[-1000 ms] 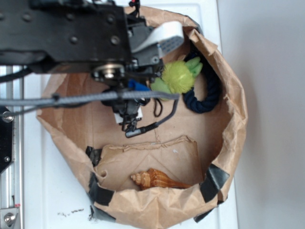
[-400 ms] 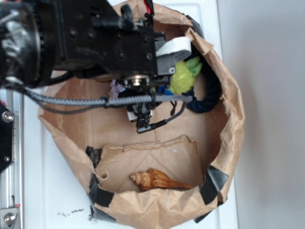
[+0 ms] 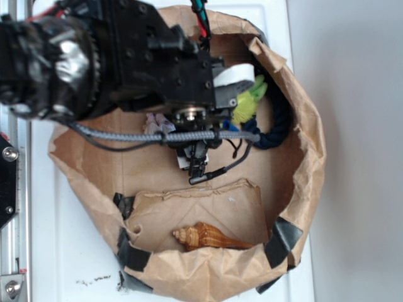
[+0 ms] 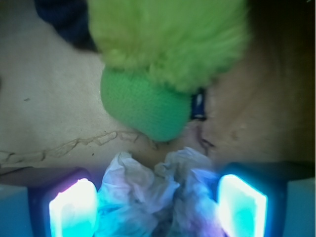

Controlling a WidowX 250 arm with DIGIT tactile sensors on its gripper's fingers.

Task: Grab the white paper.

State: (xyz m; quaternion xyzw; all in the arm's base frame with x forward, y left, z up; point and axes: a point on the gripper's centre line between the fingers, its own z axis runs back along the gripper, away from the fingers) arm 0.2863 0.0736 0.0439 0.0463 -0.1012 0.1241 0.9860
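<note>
The brown paper bag fills the frame centre on the white tabletop. The black arm covers its upper left. The green fuzzy toy sits top centre. The fingers stand apart, flanking the white paper at the lower centre.

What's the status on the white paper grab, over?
Gripper open, fingers either side of white paper. Not yet closed on it. Green fuzzy toy close beyond paper, apparently not between fingers.
</note>
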